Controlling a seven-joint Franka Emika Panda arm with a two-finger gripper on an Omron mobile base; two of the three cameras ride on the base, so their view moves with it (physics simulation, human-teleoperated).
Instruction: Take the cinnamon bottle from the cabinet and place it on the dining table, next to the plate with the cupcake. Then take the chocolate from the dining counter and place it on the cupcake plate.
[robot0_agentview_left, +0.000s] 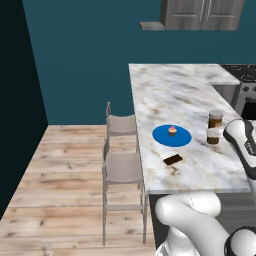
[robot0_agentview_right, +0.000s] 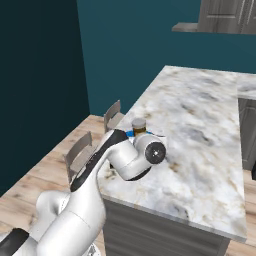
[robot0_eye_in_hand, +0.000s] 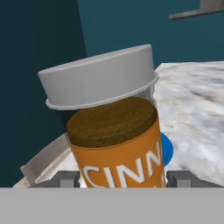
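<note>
Gripper (robot0_eye_in_hand: 118, 179), jaws half spread, one finger (robot0_eye_in_hand: 65, 178) on each side of the cinnamon bottle (robot0_eye_in_hand: 116, 131) and close against its label; whether they press it cannot be told. Bottle is between the jaws, the table (robot0_agentview_left: 185, 95) below, plate (robot0_agentview_left: 172, 136) just beyond.

Walls: deep teal (robot0_agentview_left: 85, 55), flat and unlit; a near-black panel (robot0_agentview_left: 17, 100) at far left.
Floor: pale wood planks (robot0_agentview_left: 60, 175), grain running crosswise.
Seating: two light grey chairs (robot0_agentview_left: 122, 170) side by side, tucked against the worktop's long edge.
Appliance: a dark stove (robot0_agentview_left: 246, 87) at the right edge.
</note>
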